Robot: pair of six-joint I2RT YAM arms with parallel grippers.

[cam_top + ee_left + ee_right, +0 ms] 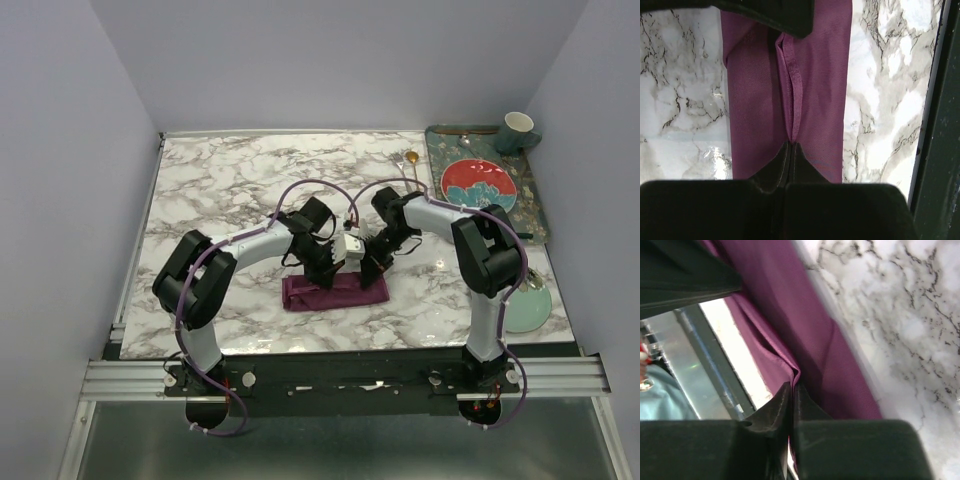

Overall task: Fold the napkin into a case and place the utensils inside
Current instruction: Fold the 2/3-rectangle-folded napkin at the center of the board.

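The left jaws are pinching shut on a raised crease of the napkin [320,297], which is lying folded into a narrow band on the bench [230,180] near its front edge. The right jaws are closing tight on a fold close by.

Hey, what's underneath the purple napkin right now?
Only the marble table shows around the folded napkin. Whatever lies beneath it is covered, and nothing pokes out from its edges.
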